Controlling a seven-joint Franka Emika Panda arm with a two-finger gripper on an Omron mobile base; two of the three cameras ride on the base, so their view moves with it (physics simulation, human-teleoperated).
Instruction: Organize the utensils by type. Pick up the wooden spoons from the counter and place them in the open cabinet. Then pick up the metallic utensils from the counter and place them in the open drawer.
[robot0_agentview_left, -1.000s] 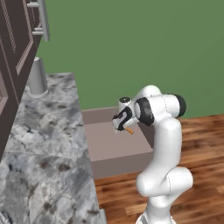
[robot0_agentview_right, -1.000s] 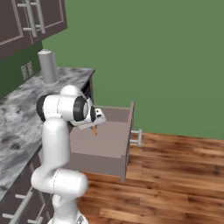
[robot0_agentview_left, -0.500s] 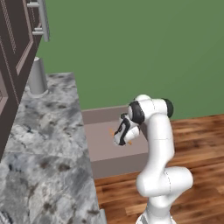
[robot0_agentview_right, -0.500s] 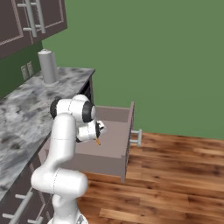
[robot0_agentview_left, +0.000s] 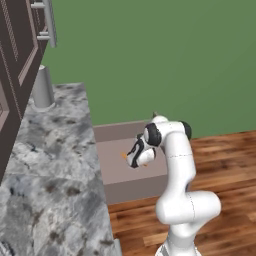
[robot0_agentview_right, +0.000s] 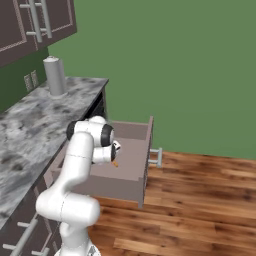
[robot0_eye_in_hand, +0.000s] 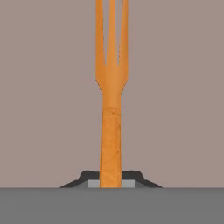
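An orange fork (robot0_eye_in_hand: 111, 87), one of the metallic utensils, is pinched by its handle in my gripper (robot0_eye_in_hand: 111, 181), which is shut on it. Its tines point away from the hand, over the plain mauve bottom of the open drawer (robot0_eye_in_hand: 48, 87). From the left base view my gripper (robot0_agentview_left: 131, 158) is down inside the drawer (robot0_agentview_left: 135, 186), and a bit of the fork (robot0_agentview_left: 124, 155) shows at its tip. In the right base view my gripper (robot0_agentview_right: 114, 159) hangs low between the walls of the drawer (robot0_agentview_right: 148, 141). The marbled counter (robot0_agentview_left: 55, 165) lies to the left of the drawer.
A grey metal canister (robot0_agentview_left: 42, 88) stands at the far end of the counter (robot0_agentview_right: 35, 120). Dark cabinet doors (robot0_agentview_left: 20, 55) hang above it. The drawer's handle (robot0_agentview_right: 159, 157) sticks out over the wooden floor (robot0_agentview_right: 200, 200). A green wall closes the back.
My arm has bent down and carried the fork from above the drawer's rim to low inside the drawer. The grip has stayed the same.
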